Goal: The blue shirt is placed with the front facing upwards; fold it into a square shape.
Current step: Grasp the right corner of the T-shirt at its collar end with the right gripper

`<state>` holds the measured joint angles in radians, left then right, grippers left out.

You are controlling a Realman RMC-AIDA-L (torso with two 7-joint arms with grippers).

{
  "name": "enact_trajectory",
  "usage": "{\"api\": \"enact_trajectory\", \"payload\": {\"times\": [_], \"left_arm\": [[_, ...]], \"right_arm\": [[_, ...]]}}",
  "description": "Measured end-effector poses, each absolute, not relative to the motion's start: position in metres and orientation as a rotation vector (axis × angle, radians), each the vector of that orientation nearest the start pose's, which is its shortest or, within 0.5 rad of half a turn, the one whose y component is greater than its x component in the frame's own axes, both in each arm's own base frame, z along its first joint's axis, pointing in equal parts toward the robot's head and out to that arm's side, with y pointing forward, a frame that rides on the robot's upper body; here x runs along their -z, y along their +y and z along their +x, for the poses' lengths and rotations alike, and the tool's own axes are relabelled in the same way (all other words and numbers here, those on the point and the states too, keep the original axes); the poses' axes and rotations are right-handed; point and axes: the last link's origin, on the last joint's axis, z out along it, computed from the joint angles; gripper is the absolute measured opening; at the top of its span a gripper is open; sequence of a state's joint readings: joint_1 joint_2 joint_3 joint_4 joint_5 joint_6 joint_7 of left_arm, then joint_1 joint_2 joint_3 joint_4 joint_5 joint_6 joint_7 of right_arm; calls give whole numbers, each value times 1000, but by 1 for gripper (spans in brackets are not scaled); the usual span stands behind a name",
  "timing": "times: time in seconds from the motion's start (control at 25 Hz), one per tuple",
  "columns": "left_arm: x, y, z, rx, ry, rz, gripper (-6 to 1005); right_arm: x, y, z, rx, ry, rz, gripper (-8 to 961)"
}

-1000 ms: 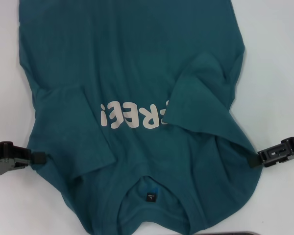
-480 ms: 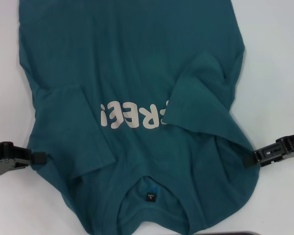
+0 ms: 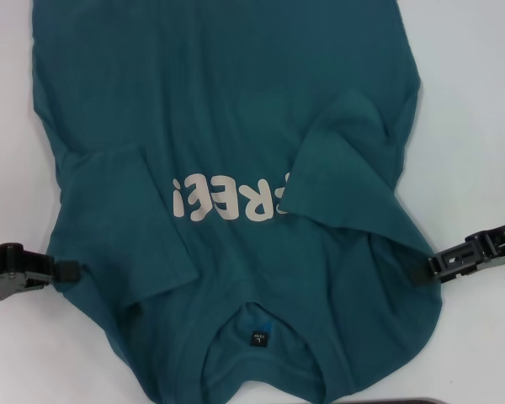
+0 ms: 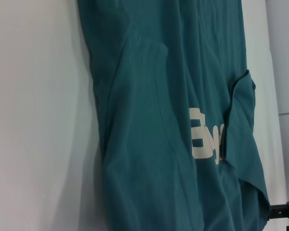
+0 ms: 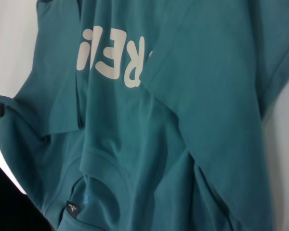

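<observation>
Head view: both sleeves of the blue shirt [image 3: 227, 109] are lying folded inward on the white surface [image 3: 480, 101]. The left hand [image 3: 66, 270] and right hand [image 3: 422, 273] are touching its shoulder edges; the left one is closed, though I cannot tell whether the right one is pinching cloth. Next likely calls for gripping both shoulders and folding toward the hem.

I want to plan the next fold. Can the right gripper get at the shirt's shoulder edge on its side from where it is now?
Probably yes. The right gripper sits at the shirt's right shoulder edge on bare table, nothing between them. The folded-in sleeve lies further in, out of the way. The left gripper sits at the opposite edge.

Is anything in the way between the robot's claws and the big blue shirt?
No. The left gripper and right gripper both sit right at the edges of the dark teal-blue cotton shirt.
</observation>
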<state>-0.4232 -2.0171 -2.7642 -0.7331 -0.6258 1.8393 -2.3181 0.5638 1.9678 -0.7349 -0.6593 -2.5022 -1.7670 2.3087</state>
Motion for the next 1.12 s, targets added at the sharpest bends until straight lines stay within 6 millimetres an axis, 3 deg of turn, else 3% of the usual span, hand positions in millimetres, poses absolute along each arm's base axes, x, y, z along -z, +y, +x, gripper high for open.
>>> {"api": "enact_trajectory", "payload": {"times": [0.48, 1.12], "left_arm": [[-41, 249, -341, 423, -2203, -2211, 2], [-40, 247, -343, 423, -2209, -2204, 3]], "right_arm": [[-20, 289, 304, -29, 1957, -2593, 852], [-29, 286, 316, 71, 1986, -2527, 826]]}}
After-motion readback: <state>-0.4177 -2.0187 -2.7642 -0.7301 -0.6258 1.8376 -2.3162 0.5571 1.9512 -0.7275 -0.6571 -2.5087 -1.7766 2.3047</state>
